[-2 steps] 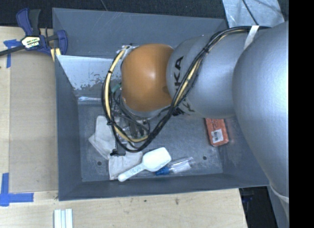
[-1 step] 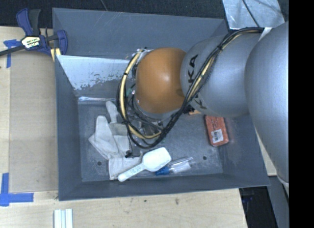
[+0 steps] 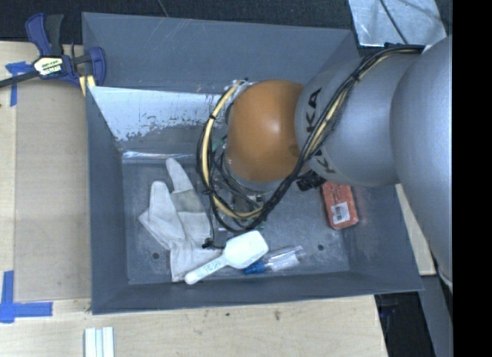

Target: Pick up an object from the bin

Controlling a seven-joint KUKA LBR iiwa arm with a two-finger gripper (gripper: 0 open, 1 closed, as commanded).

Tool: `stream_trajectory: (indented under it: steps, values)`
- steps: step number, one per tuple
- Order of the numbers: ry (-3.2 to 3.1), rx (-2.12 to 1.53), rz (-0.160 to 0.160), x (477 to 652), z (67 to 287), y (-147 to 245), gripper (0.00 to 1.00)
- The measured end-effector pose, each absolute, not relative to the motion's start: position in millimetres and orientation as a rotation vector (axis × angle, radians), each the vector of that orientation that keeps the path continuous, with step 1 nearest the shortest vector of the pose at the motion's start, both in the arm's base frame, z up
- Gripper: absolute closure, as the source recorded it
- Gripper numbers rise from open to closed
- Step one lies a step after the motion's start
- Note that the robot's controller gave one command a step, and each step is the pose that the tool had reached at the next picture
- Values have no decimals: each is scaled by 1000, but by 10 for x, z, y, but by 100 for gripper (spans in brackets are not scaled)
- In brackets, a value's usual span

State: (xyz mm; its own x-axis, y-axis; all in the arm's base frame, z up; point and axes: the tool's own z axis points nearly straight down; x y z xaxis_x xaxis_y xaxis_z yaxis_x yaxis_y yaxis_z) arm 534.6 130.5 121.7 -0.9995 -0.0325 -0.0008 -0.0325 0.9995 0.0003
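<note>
My arm (image 3: 377, 125) comes into the grey bin (image 3: 231, 40) from the camera's right. My wrist, under its orange cover (image 3: 263, 128), hangs over the middle of the bin floor. Yellow and black cables (image 3: 206, 155) loop round the cover and down its left side. My jaws sit beneath the cover and the tangle of cables, hidden from the camera. I cannot tell whether they are open or closed, nor whether they touch anything.

Just beside my jaws, on the camera's left, lies a crumpled white cloth (image 3: 165, 213). It is spread over the floor, with one corner running up toward the back wall and its lower edge reaching the front of the floor. Just in front of my jaws, toward the bottom of the view, is a white tool (image 3: 244, 251) with a broad rounded head and a thin handle. The head lies nearest me, and the handle slants away to the lower left, over the cloth's edge. Close against the head on its right is a clear tube (image 3: 277, 259) with a blue end, lying flat along the front of the floor.

Well apart from my jaws, on the camera's right and partly under my arm, a red packet (image 3: 340, 204) lies flat on the floor near the right wall.
</note>
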Motion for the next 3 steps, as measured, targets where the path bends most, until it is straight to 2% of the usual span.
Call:
stream_trajectory:
  steps: [1,2,3]
  values:
    - [3139,-35,2,5347,1011,1077,0]
    - [3143,41,0,5373,1114,888,0]
    - [3132,-161,0,5397,1218,800,0]
